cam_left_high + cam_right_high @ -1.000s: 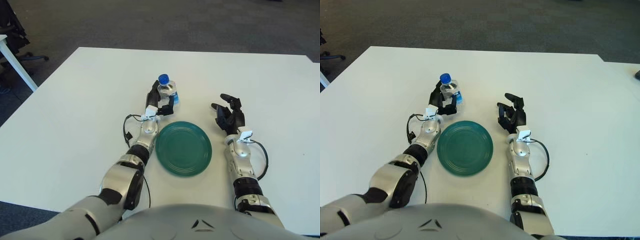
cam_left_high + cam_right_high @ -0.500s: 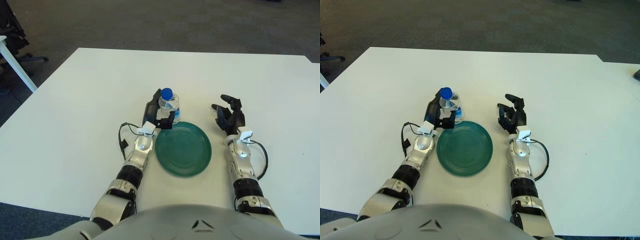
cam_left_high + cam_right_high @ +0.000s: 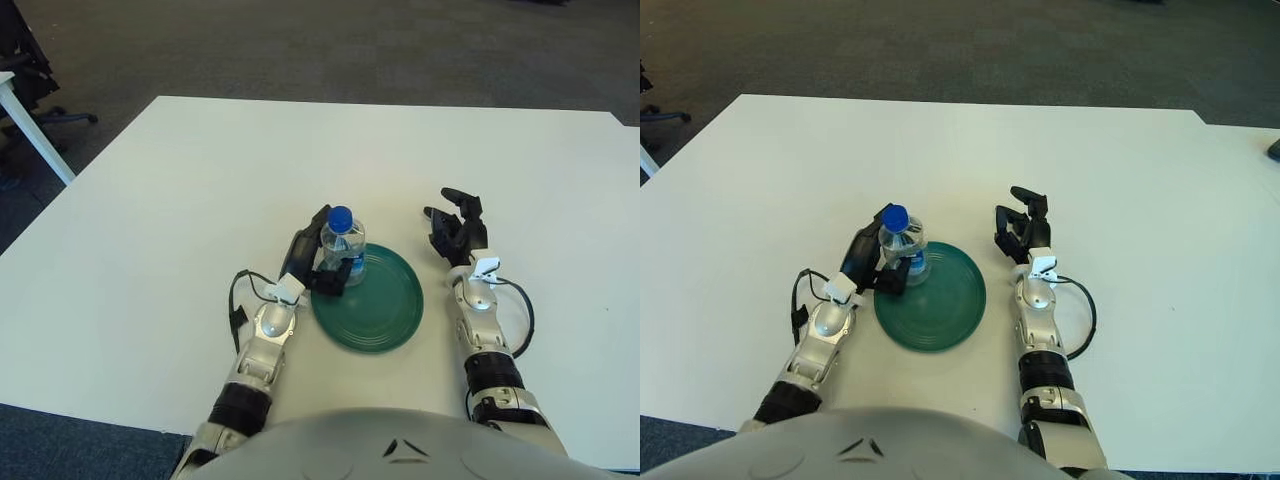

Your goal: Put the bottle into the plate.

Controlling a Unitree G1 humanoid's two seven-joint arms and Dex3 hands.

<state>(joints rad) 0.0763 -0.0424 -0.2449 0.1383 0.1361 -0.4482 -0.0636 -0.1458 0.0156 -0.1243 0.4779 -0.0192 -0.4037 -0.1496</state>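
On the white table (image 3: 180, 180), near its front edge, a round dark green plate (image 3: 380, 310) lies flat between the robot's two forearms. At the plate's far left rim stands a small clear bottle (image 3: 343, 250) with a blue cap (image 3: 341, 215), upright, its base showing over the edge of the plate's green surface; whether the base touches the plate or hangs just above it cannot be told. The left hand (image 3: 312, 262) is clamped on the bottle, its black fingers (image 3: 334, 276) curled around the lower body from the left and front, with the thumb side reaching up along the bottle's far left. The left forearm runs back from the hand toward the robot's body along the plate's left side, with a black cable (image 3: 240, 300) looping beside the wrist. The right hand (image 3: 455, 228) shows to the right of the plate, just beyond its far right rim and apart from it; its fingers are spread loosely and bent slightly inward, holding nothing. A black cable (image 3: 522, 320) arcs off the right forearm toward the right. Beyond the table's far edge lies dark grey carpet (image 3: 350, 45).
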